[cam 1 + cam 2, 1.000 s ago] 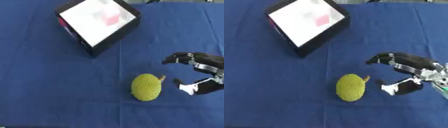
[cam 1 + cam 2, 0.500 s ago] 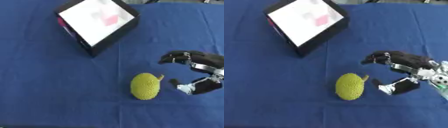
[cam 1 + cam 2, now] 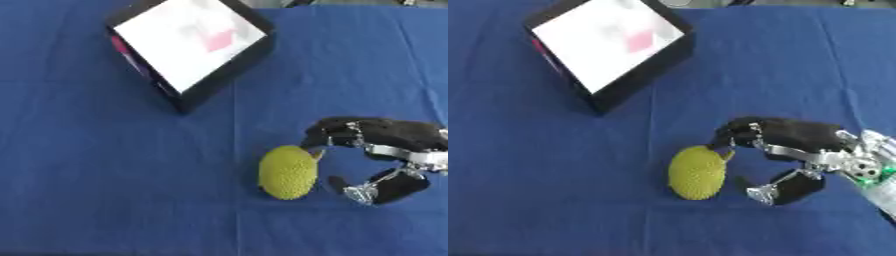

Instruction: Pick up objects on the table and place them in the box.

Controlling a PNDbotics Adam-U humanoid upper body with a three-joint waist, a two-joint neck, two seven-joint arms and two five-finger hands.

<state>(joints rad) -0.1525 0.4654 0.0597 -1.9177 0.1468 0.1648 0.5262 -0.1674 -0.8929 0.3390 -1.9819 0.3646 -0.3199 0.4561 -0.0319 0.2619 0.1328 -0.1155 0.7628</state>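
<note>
A yellow-green bumpy fruit (image 3: pixel 287 172), shaped like a small jackfruit with a short stem, lies on the blue tablecloth. My right hand (image 3: pixel 794 140) comes in from the right edge and spreads open beside it. Its fingers reach the stem at the fruit's upper right, and its thumb (image 3: pixel 779 187) lies low, just right of the fruit. The box (image 3: pixel 188 47) is black with a white inside and stands tilted at the upper left; something pink (image 3: pixel 220 38) shows inside it. My left hand shows in neither view.
The blue cloth (image 3: pixel 87 175) covers the whole table. A fold line runs down the cloth from the box toward the front edge, just left of the fruit.
My right hand has moved left toward the fruit; its fingers now reach the stem. The fruit and the box have stayed where they were.
</note>
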